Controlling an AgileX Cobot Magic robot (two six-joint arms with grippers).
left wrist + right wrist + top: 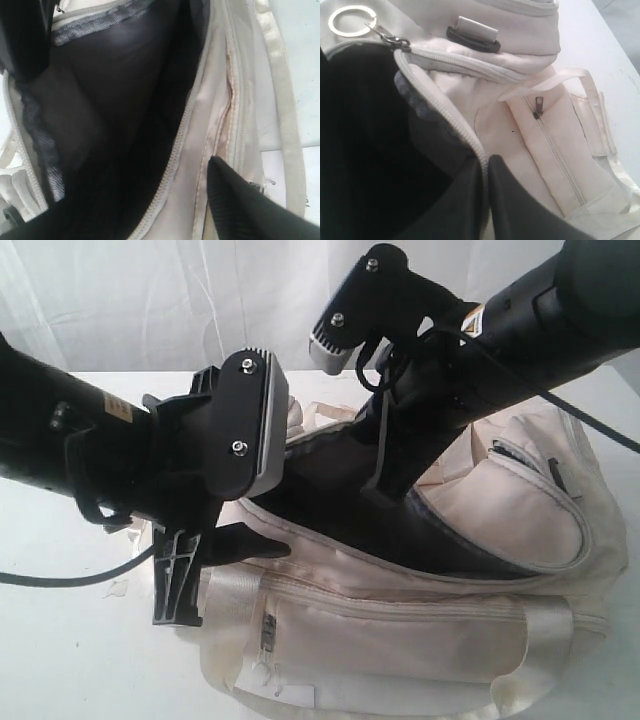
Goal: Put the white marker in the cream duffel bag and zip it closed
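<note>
- Broadly, the exterior view shows the cream duffel bag [400,630] lying on the white tabletop [70,670], its mouth gaping onto dark lining [330,490]. The left end effector [225,575] hangs at the bag's near-left rim, jaws spread wide and empty. The right end effector [380,475] reaches down into the mouth from the far side, and its grip is hard to read from here.
- The left wrist view looks straight into the opening, with shadowed lining, a line of zip teeth [179,150] and a cream webbing strap [282,100] running outside it. One of the fingers [240,205] stands over the cream rim with nothing against it. That pose would suit a release over the mouth. The white marker does not show in the dark interior, though, so I cannot tell whether it is inside.
- The right wrist view shows that arm's two fingers [520,215] pressed together on the zip edge of the mouth. They appear to pinch it so the opening stays taut and wide for the other arm. Beyond them lie the zip pull [390,39] with its key ring [347,21], a black clip [472,40] and a side pocket [555,150]. No marker appears here either. The main zip stands fully undone, so closing it is yet to be done.
</note>
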